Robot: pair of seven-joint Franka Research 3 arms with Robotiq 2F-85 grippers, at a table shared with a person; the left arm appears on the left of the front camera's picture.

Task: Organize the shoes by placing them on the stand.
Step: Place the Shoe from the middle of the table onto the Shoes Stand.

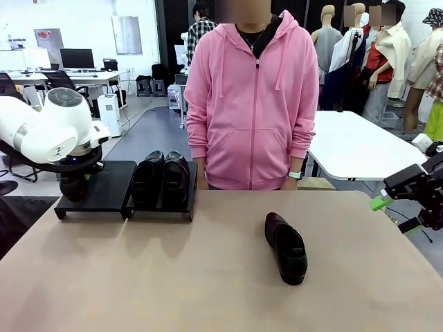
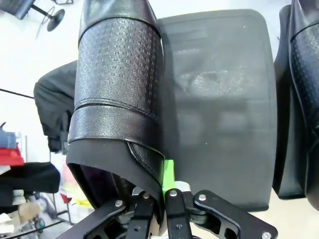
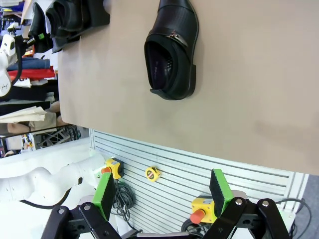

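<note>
Counting four shoes in all, I judged the job about half done. Two shoes (image 1: pixel 162 178) stood side by side on the right tray (image 1: pixel 160 206) of the stand (image 1: pixel 111 183), toes away from the robot. A third shoe (image 2: pixel 117 99) hung from the left gripper (image 2: pixel 160 186), whose fingers were pressed together on its heel rim. It was held over the outer part of the left tray (image 2: pixel 219 109); whether its sole touched the tray could not be told. The fourth shoe (image 1: pixel 287 247) lay on the table (image 1: pixel 173 277), well apart from the stand and right of the middle. The right gripper (image 3: pixel 162 194) hung past the table's right edge with its fingers spread wide and nothing between them.

Left to do, by my reading: set the third shoe down and let go, then fetch the fourth and place it beside it.

Count: four shoes, one stand of two trays, two grippers.
</note>
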